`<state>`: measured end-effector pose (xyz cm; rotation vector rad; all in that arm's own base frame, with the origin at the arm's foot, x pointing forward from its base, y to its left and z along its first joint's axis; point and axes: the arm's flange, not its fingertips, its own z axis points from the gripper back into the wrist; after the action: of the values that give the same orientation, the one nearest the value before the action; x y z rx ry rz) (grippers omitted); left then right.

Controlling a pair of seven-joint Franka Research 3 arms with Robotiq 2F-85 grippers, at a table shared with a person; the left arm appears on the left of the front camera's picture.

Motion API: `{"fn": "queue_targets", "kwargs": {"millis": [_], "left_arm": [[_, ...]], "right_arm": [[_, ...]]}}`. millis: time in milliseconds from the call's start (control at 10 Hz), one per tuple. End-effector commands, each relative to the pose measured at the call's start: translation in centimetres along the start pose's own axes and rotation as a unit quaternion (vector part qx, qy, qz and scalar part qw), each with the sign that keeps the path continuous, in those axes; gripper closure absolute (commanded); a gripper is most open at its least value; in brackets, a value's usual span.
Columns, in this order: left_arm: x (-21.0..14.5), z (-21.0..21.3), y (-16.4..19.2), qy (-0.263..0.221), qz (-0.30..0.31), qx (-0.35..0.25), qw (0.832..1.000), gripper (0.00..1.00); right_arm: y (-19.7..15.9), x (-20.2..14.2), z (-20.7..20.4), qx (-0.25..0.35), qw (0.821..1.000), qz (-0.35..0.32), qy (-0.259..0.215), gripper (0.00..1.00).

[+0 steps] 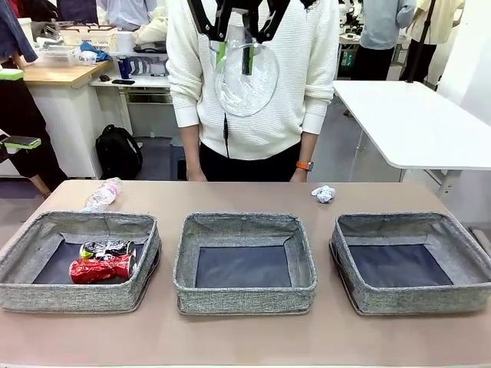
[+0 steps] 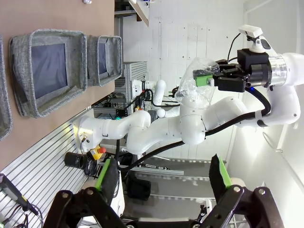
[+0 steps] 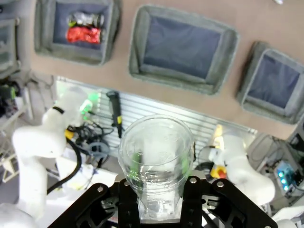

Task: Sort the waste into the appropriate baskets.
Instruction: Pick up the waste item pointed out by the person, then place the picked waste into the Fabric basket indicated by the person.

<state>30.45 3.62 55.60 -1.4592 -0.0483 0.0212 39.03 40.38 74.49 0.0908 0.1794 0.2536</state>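
Though the silver can point(image 1: 107, 248) bears print, none is legible

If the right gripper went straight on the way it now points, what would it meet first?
Probably the grey slatted panel just short of the middle basket, past the clear plastic cup it holds; depth is unclear.
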Motion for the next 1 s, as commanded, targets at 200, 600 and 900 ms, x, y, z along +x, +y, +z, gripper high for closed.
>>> {"fn": "queue_targets", "kwargs": {"millis": [200,600,900], "left_arm": [[-0.04,0.03,-0.06,0.002,-0.010,-0.011,1.000,0.00],[-0.04,0.03,-0.06,0.002,-0.010,-0.011,1.000,0.00],[-0.04,0.03,-0.06,0.002,-0.010,-0.011,1.000,0.00]], "right_arm": [[0.01,-0.24,0.26,0.002,1.000,0.003,-0.003,0.65],[0.01,-0.24,0.26,0.002,1.000,0.003,-0.003,0.65],[0.01,-0.24,0.26,0.002,1.000,0.003,-0.003,0.65]]}}
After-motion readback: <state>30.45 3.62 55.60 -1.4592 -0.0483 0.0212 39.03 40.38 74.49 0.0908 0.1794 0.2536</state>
